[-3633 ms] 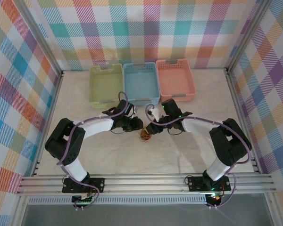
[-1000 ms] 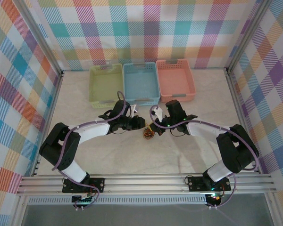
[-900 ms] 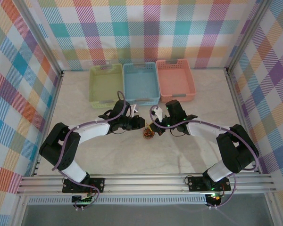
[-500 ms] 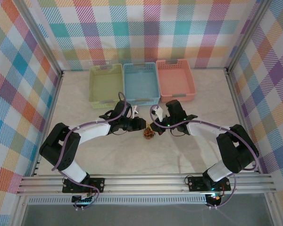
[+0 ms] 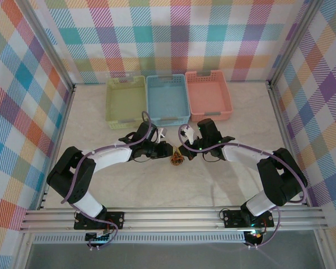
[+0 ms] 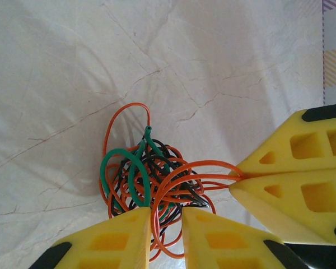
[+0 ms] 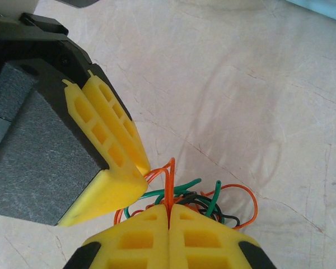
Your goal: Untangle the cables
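Left gripper [image 6: 167, 217] closes on cables, right gripper [image 7: 169, 216] pinches cables [image 6: 154, 180] — roundish clump, no long axis.

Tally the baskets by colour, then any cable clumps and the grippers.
green basket: 1
blue basket: 1
pink basket: 1
cable clump: 1
grippers: 2, the left gripper and the right gripper
Total: 6
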Available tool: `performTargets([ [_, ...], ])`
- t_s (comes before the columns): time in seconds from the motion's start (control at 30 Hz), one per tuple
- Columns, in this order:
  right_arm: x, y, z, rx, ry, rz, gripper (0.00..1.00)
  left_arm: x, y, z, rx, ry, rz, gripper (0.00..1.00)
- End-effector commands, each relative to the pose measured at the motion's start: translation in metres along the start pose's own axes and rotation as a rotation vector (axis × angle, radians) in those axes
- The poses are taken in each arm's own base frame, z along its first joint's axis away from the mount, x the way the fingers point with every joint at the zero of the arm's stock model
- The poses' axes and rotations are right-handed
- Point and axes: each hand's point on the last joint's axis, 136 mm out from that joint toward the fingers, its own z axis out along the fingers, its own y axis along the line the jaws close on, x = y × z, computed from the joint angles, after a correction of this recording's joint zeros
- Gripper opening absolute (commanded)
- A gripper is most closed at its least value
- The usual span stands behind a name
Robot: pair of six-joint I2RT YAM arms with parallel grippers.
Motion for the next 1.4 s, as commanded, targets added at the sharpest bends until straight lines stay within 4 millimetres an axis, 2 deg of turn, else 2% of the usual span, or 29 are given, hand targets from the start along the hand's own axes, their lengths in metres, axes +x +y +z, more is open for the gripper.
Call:
performTargets([
  [0.0, -0.009, -0.003, 0.0, 0.0, -0.016, 0.003, 0.0, 0.004, -0.006, -0.005, 0.001, 0.009, 0.007, 0.22],
  [0.2, -0.008, -0.003, 0.001, -0.001, -0.012, 0.006, 0.0, 0.008, -0.001, -0.002, -0.021, 0.025, -0.002, 0.21],
  [0.3, -0.009, -0.003, 0.001, -0.001, -0.014, 0.005, 0.0, 0.007, 0.001, 0.0, -0.026, 0.027, -0.001, 0.14],
  [0.4, -0.009, -0.003, 0.001, 0.0, -0.012, 0.008, 0.0, 0.007, 0.0, 0.0, -0.023, 0.023, 0.003, 0.01],
  [0.6, -0.01, -0.009, -0.001, 0.038, -0.021, 0.011, 0.0, 0.001, -0.01, -0.018, -0.013, -0.031, 0.05, 0.0],
  [0.8, -0.012, -0.033, -0.007, 0.187, -0.038, 0.039, 0.19, -0.006, -0.036, -0.045, 0.066, -0.123, 0.134, 0.0],
  [0.9, -0.018, -0.035, -0.017, 0.219, -0.095, 0.031, 0.3, -0.007, -0.047, -0.061, 0.105, -0.177, 0.176, 0.0],
  [0.97, -0.022, -0.032, -0.024, 0.224, -0.144, 0.011, 0.37, -0.008, -0.053, -0.07, 0.124, -0.213, 0.2, 0.0],
  [1.07, -0.028, -0.019, -0.031, 0.179, -0.21, -0.04, 0.39, -0.008, -0.062, -0.082, 0.16, -0.256, 0.24, 0.0],
  [1.27, -0.031, 0.024, -0.034, -0.049, -0.271, -0.126, 0.4, -0.007, -0.071, -0.097, 0.184, -0.316, 0.298, 0.0],
  [1.37, -0.025, 0.046, -0.034, -0.167, -0.294, -0.208, 0.4, -0.005, -0.075, -0.1, 0.2, -0.322, 0.314, 0.0],
])
